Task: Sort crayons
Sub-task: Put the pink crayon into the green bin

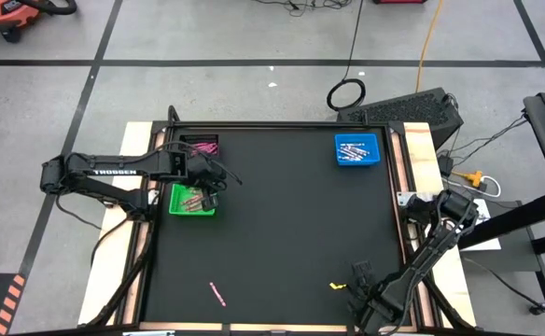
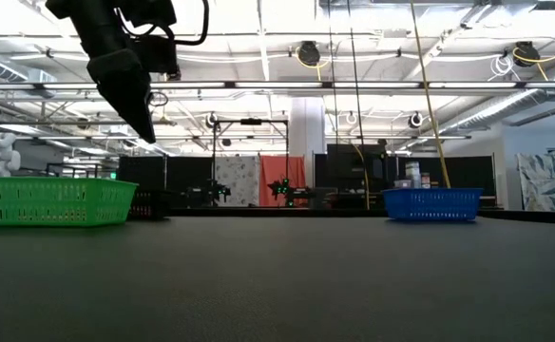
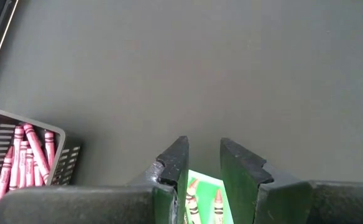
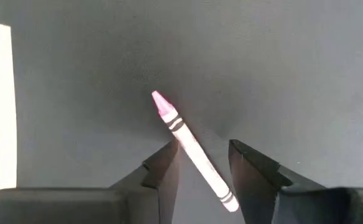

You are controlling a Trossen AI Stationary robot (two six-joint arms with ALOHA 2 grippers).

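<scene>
On the bench (image 1: 282,224), three baskets sit toward the far edge: two at the left, one (image 1: 200,146) behind the other (image 1: 192,202), and a third (image 1: 357,149) at the far right. Two loose crayons lie near the front edge, one (image 1: 217,294) left of the other (image 1: 338,286). The left gripper (image 1: 209,191) hangs over the nearer left basket; the right gripper (image 1: 359,297) is just beside the right crayon.

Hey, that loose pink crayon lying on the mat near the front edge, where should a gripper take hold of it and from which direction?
Best guess: grip the pink crayon around the middle of its shaft, coming straight down from above. It lies flat and slanted on the black mat with bare mat on all sides, so the fingers should close across its thin width, turned square to its slant. The right gripper looks nearer than the left gripper.
</scene>
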